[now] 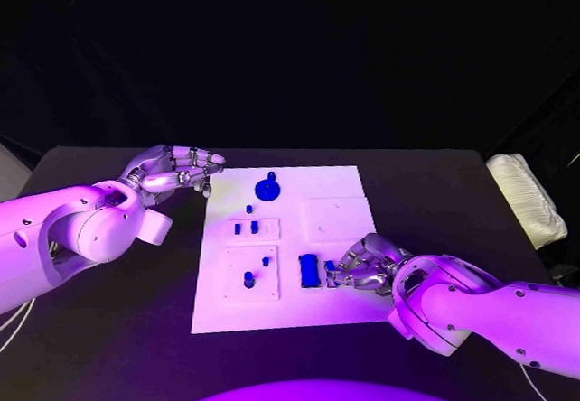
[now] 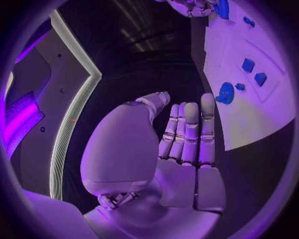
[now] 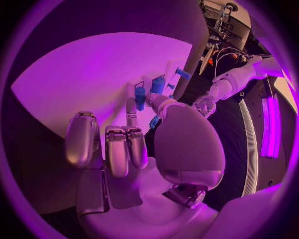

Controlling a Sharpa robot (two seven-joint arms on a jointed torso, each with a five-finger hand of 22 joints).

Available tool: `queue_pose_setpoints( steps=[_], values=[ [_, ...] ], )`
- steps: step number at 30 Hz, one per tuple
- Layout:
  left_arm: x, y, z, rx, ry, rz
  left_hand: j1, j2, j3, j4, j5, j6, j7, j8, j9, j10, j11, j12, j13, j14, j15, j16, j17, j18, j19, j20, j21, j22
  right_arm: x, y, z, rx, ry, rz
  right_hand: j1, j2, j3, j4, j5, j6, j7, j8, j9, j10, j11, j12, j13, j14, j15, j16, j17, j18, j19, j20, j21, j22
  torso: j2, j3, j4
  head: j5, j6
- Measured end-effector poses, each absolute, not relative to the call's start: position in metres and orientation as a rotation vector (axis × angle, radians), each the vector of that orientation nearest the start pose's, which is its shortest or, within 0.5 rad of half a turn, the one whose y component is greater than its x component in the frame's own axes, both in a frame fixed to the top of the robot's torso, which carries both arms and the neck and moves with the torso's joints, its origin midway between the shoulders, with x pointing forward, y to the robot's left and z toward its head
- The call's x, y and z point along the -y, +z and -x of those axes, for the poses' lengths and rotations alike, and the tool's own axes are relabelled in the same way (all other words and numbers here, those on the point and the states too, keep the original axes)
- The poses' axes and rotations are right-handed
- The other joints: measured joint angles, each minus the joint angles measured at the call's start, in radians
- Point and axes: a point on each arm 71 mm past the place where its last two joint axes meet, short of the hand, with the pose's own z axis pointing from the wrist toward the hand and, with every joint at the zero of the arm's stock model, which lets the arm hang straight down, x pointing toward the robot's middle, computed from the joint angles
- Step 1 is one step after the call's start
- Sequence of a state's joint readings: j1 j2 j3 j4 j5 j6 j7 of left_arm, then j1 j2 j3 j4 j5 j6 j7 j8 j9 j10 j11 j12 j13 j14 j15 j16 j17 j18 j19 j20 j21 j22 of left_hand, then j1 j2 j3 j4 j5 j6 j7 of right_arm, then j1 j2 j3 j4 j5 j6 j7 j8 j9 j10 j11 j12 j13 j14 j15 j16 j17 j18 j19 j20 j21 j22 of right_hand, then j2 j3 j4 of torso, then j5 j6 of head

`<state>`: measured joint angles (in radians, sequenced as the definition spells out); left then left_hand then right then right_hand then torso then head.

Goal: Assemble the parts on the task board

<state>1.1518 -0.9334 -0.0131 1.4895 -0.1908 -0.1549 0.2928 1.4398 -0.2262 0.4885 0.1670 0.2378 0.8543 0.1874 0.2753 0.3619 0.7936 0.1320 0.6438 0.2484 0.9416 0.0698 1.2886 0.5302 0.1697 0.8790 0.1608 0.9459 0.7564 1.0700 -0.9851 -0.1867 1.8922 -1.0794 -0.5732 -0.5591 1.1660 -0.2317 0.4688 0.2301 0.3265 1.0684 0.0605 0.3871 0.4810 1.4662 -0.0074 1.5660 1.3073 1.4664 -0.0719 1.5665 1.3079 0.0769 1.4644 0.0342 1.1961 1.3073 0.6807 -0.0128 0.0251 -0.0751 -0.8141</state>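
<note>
The white board (image 1: 284,318) lies flat in the middle of the black bench (image 1: 125,355). On it: a round blue disc (image 1: 267,189) near the far edge, a small blue peg (image 1: 250,208) just below it, two small blue pieces (image 1: 246,228) standing in the upper raised panel, two more blue pieces (image 1: 250,279) in the lower panel, and a long blue block (image 1: 310,270) near the board's right side.

Right hand (image 1: 360,267) is held above the board's right part, fingers curled down just beside the long blue block. It grips a piece; the wrist view shows a small blue piece (image 3: 154,122) by the thumb.

Left hand (image 1: 174,169) is off the board's far left corner, above the bench, fingers straight and close together, holding nothing. Its wrist view shows the disc (image 2: 225,93) and the board beyond the fingertips (image 2: 191,110), apart from them.

A folded white cloth (image 1: 528,199) lies at the bench's right edge, well apart from the board. Nothing lies between the left hand and the disc
</note>
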Motion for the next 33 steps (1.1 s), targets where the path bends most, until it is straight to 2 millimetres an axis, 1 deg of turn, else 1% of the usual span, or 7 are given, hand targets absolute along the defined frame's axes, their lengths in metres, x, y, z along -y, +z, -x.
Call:
queue_pose_setpoints(
  steps=[5,10,13,16,26,28,33],
  values=[
    [-0.2545,-0.1970,-0.4838,-1.598,-1.465,0.993,0.000,0.000,0.000,0.000,0.000,0.000,0.000,0.000,0.000,0.000,0.000,0.000,0.000,0.000,0.000,0.000,0.000,0.000,0.000,0.000,0.000,0.000,0.2007,-0.2682,-0.3631,-2.046,0.538,-0.581,-0.009,-0.002,-0.003,0.003,-0.009,0.000,0.000,0.000,0.002,0.000,0.000,0.000,0.001,0.000,0.000,0.000,0.000,0.000,0.000,0.000,0.000,0.001,0.000,0.0000,0.0007,-0.001,0.000],
    [-0.2547,-0.1971,-0.4838,-1.598,-1.464,0.994,0.000,0.000,0.003,0.003,0.000,0.000,0.000,0.000,0.000,0.000,0.000,0.000,-0.001,0.000,0.000,0.000,0.000,0.000,0.000,0.000,-0.004,0.000,0.2000,-0.2681,-0.3632,-2.047,0.541,-0.577,-0.032,-0.016,-0.035,0.019,-0.062,0.003,-0.003,0.007,0.003,0.000,0.000,0.000,0.001,0.000,0.000,0.000,0.000,0.000,0.000,0.000,-0.003,0.001,0.000,0.0000,0.0009,-0.001,0.001],
    [-0.2548,-0.1971,-0.4839,-1.598,-1.464,0.994,0.000,0.000,0.003,0.003,0.000,0.000,0.000,0.000,0.000,0.000,0.000,0.000,-0.001,0.000,0.000,0.000,0.000,0.000,0.000,0.000,-0.004,0.000,0.1996,-0.2679,-0.3633,-2.046,0.544,-0.574,-0.037,-0.010,-0.071,0.032,-0.094,0.005,-0.004,0.006,0.002,0.000,0.000,0.000,0.001,0.000,0.000,0.000,0.000,0.000,0.000,0.000,-0.004,0.001,0.000,0.0001,0.0008,0.000,0.001],
    [-0.2549,-0.1972,-0.4839,-1.599,-1.463,0.994,0.000,0.000,0.003,0.003,0.000,0.000,0.000,0.000,0.000,0.000,0.000,0.000,-0.001,0.000,0.000,0.000,0.000,0.000,0.000,0.000,-0.004,0.000,0.1995,-0.2678,-0.3634,-2.045,0.545,-0.571,-0.046,-0.012,-0.105,0.044,-0.073,0.005,-0.005,0.003,0.001,0.000,0.000,0.000,0.001,0.000,0.000,0.000,0.000,0.000,0.000,0.000,-0.008,0.001,0.000,0.0000,0.0007,0.001,0.001],
    [-0.2549,-0.1973,-0.4842,-1.599,-1.462,0.995,0.000,0.000,0.003,0.003,0.000,0.000,0.000,0.000,0.000,0.000,0.000,0.000,-0.001,0.000,0.000,0.000,0.000,0.000,0.000,0.000,-0.004,0.000,0.2001,-0.2681,-0.3642,-2.043,0.547,-0.557,-0.049,-0.014,-0.127,0.050,-0.074,0.005,-0.004,0.003,-0.002,0.000,0.000,0.000,0.001,0.000,0.000,0.000,0.000,0.000,0.000,0.000,-0.008,0.001,0.000,0.0000,0.0001,0.000,0.001],
    [-0.2550,-0.1974,-0.4843,-1.599,-1.462,0.995,0.000,0.000,0.003,0.003,0.000,0.000,0.000,0.000,0.000,0.000,0.000,0.000,-0.001,0.000,0.000,0.000,0.000,0.000,0.000,0.000,-0.004,0.000,0.2003,-0.2681,-0.3643,-2.042,0.548,-0.553,-0.048,-0.014,-0.137,0.043,-0.088,0.003,-0.003,0.003,-0.001,0.000,0.000,0.000,0.001,0.000,0.000,0.000,0.000,0.000,0.000,0.000,-0.013,0.001,0.000,0.0000,0.0001,0.000,0.001],
    [-0.2550,-0.1975,-0.4845,-1.599,-1.461,0.995,0.000,0.000,0.003,0.003,0.000,0.000,0.000,0.000,0.000,0.000,0.000,0.000,-0.001,0.000,0.000,0.000,0.000,0.000,0.000,0.000,-0.004,0.000,0.2022,-0.2681,-0.3643,-2.045,0.547,-0.539,0.013,-0.001,-0.171,0.029,-0.150,0.003,-0.003,-0.001,-0.003,0.000,0.000,0.000,0.001,0.000,0.000,0.000,0.000,0.000,0.000,0.000,-0.013,0.001,0.000,0.0000,0.0001,0.000,0.000]
  ],
)
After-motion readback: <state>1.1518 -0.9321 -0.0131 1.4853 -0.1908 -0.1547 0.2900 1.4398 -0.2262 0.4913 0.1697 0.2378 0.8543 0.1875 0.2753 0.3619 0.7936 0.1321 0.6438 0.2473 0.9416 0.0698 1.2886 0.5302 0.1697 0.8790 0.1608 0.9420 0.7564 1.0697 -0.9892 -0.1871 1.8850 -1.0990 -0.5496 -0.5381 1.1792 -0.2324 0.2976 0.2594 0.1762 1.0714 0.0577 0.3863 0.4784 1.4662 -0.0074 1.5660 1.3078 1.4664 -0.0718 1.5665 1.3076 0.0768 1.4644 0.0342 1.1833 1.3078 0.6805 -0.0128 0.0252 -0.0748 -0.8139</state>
